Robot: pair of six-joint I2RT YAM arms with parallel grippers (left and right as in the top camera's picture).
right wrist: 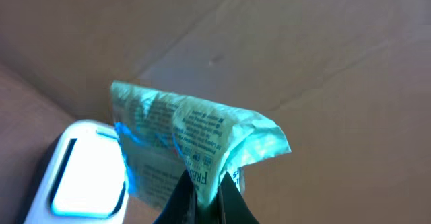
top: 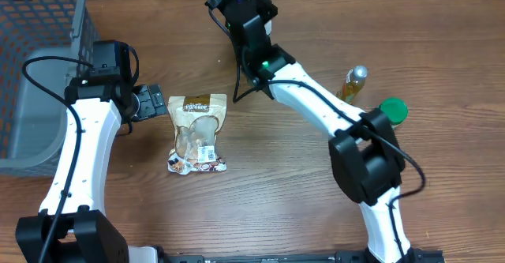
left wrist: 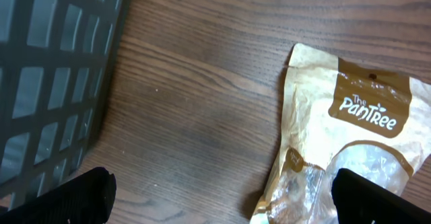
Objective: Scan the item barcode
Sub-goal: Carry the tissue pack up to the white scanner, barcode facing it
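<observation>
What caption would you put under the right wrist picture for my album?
The right tool pinches a crinkly green packet beside a white device.

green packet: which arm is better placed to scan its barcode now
Right: the right jaws are shut on the green packet, held up beside the white scanner. The left jaws stand open by the PanTree bag, holding nothing.

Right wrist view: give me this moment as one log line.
right tool: shut on green pouch | green pouch: beside scanner | left tool: open, near snack bag
</observation>
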